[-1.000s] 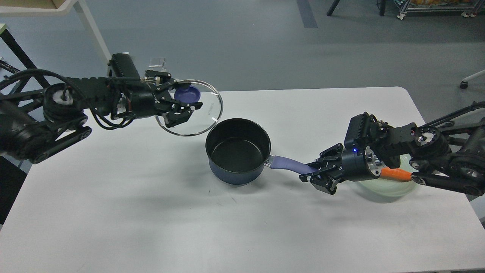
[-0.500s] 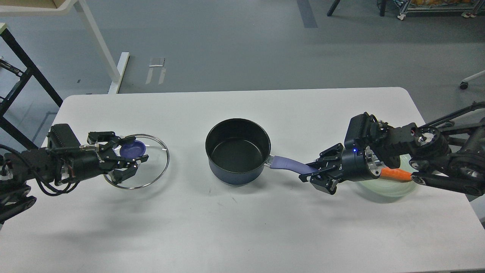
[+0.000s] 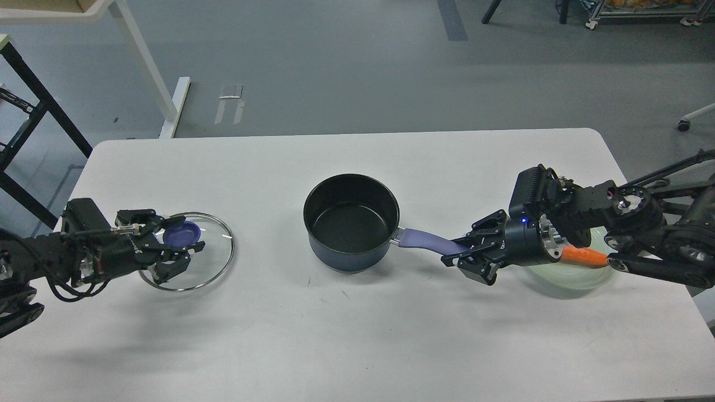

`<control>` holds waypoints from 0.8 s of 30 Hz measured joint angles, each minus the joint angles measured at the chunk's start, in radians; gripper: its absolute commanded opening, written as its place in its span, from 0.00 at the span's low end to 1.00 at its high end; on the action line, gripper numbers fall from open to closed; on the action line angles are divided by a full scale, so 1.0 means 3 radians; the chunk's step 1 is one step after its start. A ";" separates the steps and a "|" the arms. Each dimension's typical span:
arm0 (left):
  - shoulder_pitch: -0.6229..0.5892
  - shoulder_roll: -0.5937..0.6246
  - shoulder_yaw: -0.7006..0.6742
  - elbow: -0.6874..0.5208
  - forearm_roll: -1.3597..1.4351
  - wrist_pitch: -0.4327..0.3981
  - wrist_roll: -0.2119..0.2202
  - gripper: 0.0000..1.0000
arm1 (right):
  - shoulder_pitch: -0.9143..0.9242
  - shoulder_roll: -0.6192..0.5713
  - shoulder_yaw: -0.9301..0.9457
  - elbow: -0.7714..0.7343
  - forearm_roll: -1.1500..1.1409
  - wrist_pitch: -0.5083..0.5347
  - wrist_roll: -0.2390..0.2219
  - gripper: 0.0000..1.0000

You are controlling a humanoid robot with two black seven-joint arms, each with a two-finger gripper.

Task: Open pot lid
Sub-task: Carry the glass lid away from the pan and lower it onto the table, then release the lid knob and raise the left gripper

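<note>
On the white table (image 3: 357,346), centre: dark blue pot (image 3: 351,223), upright, uncovered, black interior bare. Purple handle (image 3: 427,240) sticking out toward the right side.

Far left of table: glass lid (image 3: 190,251), metal rim, blue knob (image 3: 181,234) on top, well apart from the pot. Sitting low over the tabletop, roughly flat; cannot tell whether resting on the surface or held just above it. Left gripper (image 3: 167,245) coming in from the left edge, fingers closed in on either side of the knob. One finger (image 3: 139,216) above the knob, the other (image 3: 170,269) below it, over the glass. Looks like contact with the knob, lid in its hold.

Right side: right gripper (image 3: 463,254) clamped onto the outer end of the purple handle, fingers either side of the handle tip, narrow gap filled by the handle. Blue indicator light (image 3: 524,220) lit on the wrist housing.

Behind the right wrist: translucent pale green bowl (image 3: 570,276) on the table, mostly hidden by the arm. Orange carrot-like item (image 3: 584,255) lying in it, partly covered by the arm; exact identity hard to tell.

Beyond the far table edge: grey floor (image 3: 346,67), white table leg (image 3: 142,56) upper left, black frame legs (image 3: 28,89) at the left edge.
</note>
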 measured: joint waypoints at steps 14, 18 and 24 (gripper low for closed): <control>0.0028 -0.0126 0.0038 0.0139 -0.0149 0.0040 0.0000 0.98 | 0.0000 0.0001 0.0000 -0.0005 0.0000 -0.0007 0.0000 0.32; 0.0019 -0.0108 0.0047 0.0091 -0.0172 0.0039 0.0000 0.98 | 0.0000 0.0004 0.0000 -0.0005 0.0000 -0.0007 0.0000 0.33; -0.0191 0.0116 -0.0010 -0.0443 -0.0935 -0.0165 0.0001 0.99 | 0.0000 0.0001 0.0000 0.0000 0.0000 -0.0007 0.0002 0.35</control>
